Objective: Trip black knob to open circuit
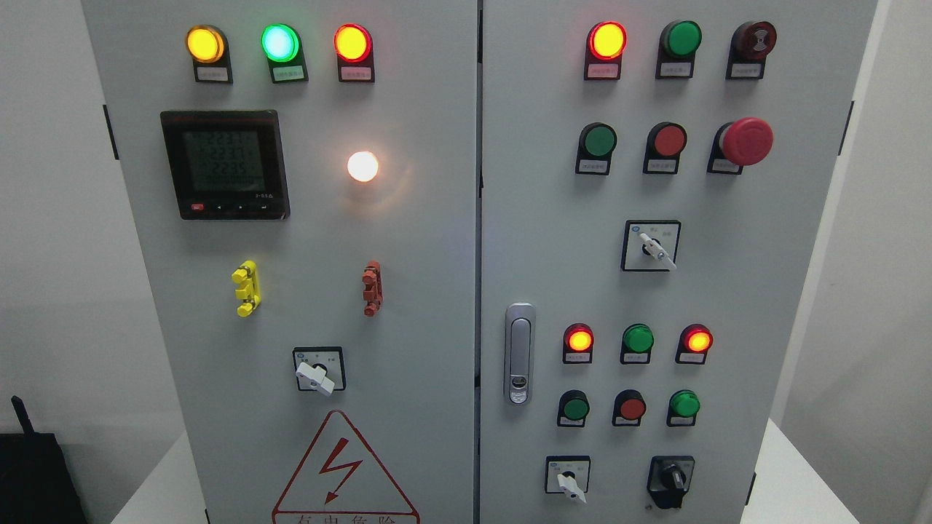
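The black knob [671, 481] sits at the bottom right of the grey control cabinet [437, 291], on its right door. It is a black rotary selector on a black square plate, and its pointer looks close to vertical. To its left is a white-handled selector [570, 485]. Neither of my hands nor any arm appears in the head view.
The right door carries lit red lamps [606, 40], green and red push buttons, a red mushroom stop button [745, 140], another white selector [653, 248] and a silver door latch [519, 354]. The left door has a meter [225, 164], a white lamp and a high-voltage warning triangle [342, 469].
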You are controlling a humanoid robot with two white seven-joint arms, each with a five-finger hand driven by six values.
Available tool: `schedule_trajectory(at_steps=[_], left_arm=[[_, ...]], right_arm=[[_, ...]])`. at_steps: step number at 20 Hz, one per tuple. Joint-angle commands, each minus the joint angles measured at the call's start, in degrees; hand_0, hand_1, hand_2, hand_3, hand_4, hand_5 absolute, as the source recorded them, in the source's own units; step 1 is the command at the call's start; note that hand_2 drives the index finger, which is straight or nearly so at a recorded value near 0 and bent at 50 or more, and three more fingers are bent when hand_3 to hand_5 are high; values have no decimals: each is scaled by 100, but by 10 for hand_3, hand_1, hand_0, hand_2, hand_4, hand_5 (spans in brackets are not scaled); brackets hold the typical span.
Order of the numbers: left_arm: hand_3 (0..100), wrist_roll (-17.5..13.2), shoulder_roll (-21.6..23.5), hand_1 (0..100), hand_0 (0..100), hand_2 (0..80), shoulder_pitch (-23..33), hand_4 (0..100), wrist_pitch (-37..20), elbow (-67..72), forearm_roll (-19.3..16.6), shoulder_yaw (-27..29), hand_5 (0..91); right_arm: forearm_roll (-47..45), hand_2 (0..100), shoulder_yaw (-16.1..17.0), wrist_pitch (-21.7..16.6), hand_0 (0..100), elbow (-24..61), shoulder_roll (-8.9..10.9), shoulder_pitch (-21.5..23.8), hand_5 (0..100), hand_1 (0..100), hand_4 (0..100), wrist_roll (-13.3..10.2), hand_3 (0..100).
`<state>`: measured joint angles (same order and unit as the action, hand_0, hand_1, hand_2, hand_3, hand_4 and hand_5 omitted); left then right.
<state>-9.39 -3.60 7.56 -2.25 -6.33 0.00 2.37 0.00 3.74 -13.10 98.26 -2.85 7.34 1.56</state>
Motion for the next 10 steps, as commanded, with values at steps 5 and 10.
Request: schedule_trajectory(at_steps=[5, 10], left_arm=[[0, -1, 0, 389, 120, 0, 0, 0, 5, 0, -132, 0, 0], [0, -1, 0, 389, 120, 0, 0, 0, 5, 0, -132, 0, 0]], right_arm=[[-167, 0, 3, 98, 0, 106, 48, -233, 1000, 0, 976, 2, 1000], [-167, 0, 3, 221, 0, 106, 57, -321, 1000, 0, 977, 2, 1000]])
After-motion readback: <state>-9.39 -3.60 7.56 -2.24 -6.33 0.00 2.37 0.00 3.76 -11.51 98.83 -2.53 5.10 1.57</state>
